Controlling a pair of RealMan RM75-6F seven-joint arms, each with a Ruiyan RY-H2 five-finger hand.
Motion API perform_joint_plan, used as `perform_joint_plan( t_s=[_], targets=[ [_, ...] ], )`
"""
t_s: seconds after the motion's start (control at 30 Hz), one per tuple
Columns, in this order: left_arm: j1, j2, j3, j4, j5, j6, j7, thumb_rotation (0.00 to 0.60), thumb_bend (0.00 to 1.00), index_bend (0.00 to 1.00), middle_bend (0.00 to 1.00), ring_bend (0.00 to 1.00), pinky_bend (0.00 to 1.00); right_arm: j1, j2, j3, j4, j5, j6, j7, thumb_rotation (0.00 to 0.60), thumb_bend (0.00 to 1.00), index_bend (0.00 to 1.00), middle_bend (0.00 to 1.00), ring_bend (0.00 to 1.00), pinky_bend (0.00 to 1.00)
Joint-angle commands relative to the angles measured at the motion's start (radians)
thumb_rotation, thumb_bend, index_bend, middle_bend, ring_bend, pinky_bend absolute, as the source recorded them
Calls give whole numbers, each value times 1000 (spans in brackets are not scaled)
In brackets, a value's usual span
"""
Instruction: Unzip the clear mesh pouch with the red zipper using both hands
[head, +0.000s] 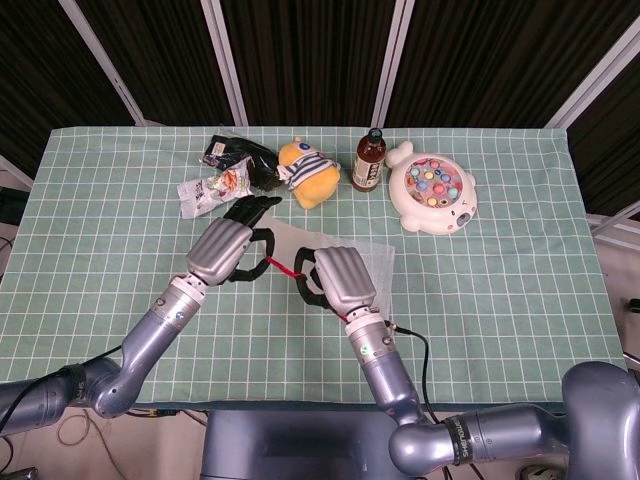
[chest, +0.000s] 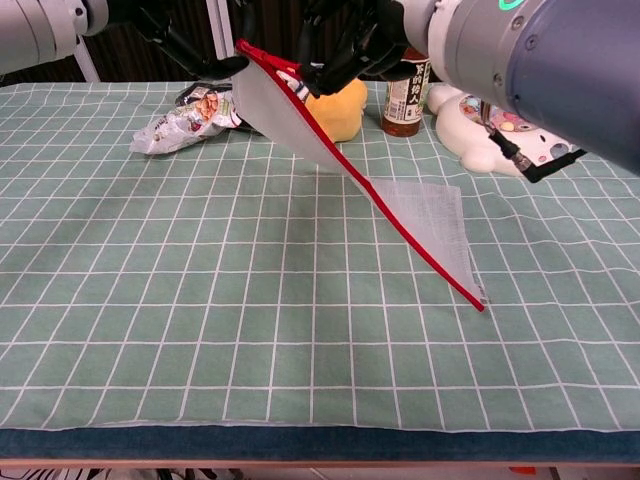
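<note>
**Pouch lifted, zipper part-way**

While my left hand pinches the raised corner of the mesh pouch in the head view, my right hand sits a little along the red zipper, fingers curled on what I judge is the pull. Too hard a tug could slip that corner free.

From the chest view, the pouch hangs slanted from both hands, far corner touching the table; the exact pinch is hidden.

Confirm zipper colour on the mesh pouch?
Red, along the clear mesh pouch's zipper edge; chest view shows it best.
</note>
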Motion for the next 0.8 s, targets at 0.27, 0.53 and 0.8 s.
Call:
perform_joint_plan(
  t_s=[0.27, 0.53, 0.8],
  targets=[
    [3, -22, -33, -11, -31, 47, 13, 600, 404, 611, 60, 0, 0, -33, 14, -31, -2, -9, 1, 23, 600, 571, 648, 1000, 1000, 953],
    [7, -46, -43, -12, -20, 82, 8, 600, 404, 614, 60, 0, 0, -48, 10, -43, 8, -10, 3, 33, 600, 571, 648, 1000, 1000, 953],
    [15, -38, -67, -21, -10, 111, -14, 600, 404, 614, 60, 0, 0, -71, 25, -56, 35, 0, 4, 34, 600, 572, 648, 1000, 1000, 953]
  ],
)
